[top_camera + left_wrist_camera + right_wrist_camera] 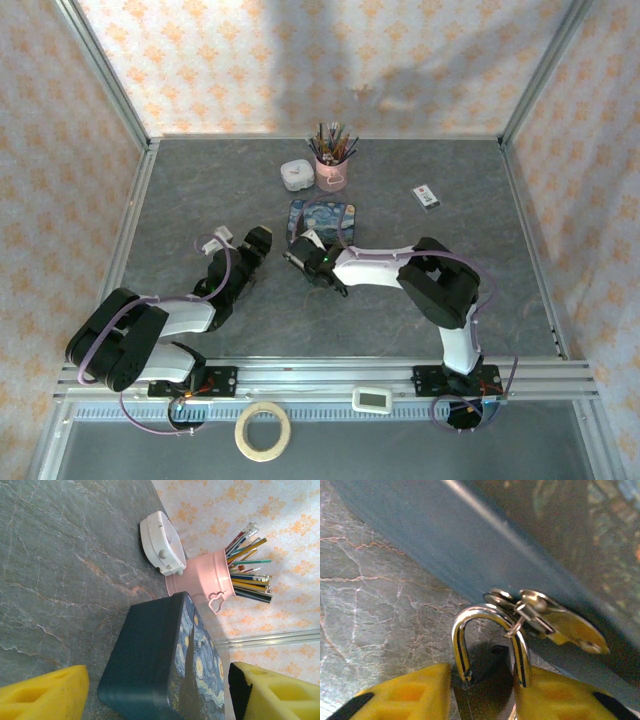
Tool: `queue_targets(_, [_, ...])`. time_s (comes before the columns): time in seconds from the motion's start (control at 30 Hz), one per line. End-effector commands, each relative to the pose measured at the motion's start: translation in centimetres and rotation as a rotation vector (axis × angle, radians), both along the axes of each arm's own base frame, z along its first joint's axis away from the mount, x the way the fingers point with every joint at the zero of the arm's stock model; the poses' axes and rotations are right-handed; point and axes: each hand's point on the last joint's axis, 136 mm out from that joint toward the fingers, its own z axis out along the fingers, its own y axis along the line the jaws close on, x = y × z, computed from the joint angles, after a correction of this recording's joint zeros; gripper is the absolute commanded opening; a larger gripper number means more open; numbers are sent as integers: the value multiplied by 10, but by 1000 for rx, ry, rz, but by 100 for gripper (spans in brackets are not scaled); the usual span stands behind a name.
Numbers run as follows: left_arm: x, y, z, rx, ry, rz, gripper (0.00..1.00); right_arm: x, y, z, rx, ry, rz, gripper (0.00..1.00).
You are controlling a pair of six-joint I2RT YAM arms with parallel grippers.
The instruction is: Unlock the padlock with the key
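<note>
Beside the blue tin [150, 665], right fingers [410, 695] clamped the padlock [485, 682], left fingers [40, 692] stood open and empty — the key [565, 625] dangled from its shackle [482, 611], seemingly uninserted, unlocking yet undone.

Place: probably a robotics lab enclosure.
Walls: floral-papered panels [250, 60] are standing inside aluminium framing [108, 80].
Surface: a grey marbled tabletop [180, 200] is lying below.
Mounting: a slotted rail [320, 378] is running along its near edge.
</note>
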Motion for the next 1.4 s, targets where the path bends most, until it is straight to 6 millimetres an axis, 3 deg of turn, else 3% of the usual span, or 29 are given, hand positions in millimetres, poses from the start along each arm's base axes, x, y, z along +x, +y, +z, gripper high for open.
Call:
queue_targets(0.0, [2,-1,6,-29,-23,-4,71,1,-13,-5,-32,-16,-11,31])
queue_targets(0.3, [1,-3,7,-41,-28,-9,71,1,0,6,129,82,60,15])
queue_targets(0.53, [0,-3,8,-46,-36,-14,71,-14,17,15,291,238,264,4])
queue_targets(0.67, [1,-8,9,-43,-48,-45,70,-14,15,14,319,283,329,0])
queue_targets(0.9, [0,-37,6,-92,-61,-162,59,-14,17,20,370,274,439,0])
queue_targets(1.27, [-6,-105,-6,-173,-98,-310,40,-14,16,23,495,338,433,0])
queue_targets(1.37, [-6,-115,-9,-209,-107,-321,38,-15,17,23,509,347,432,0])
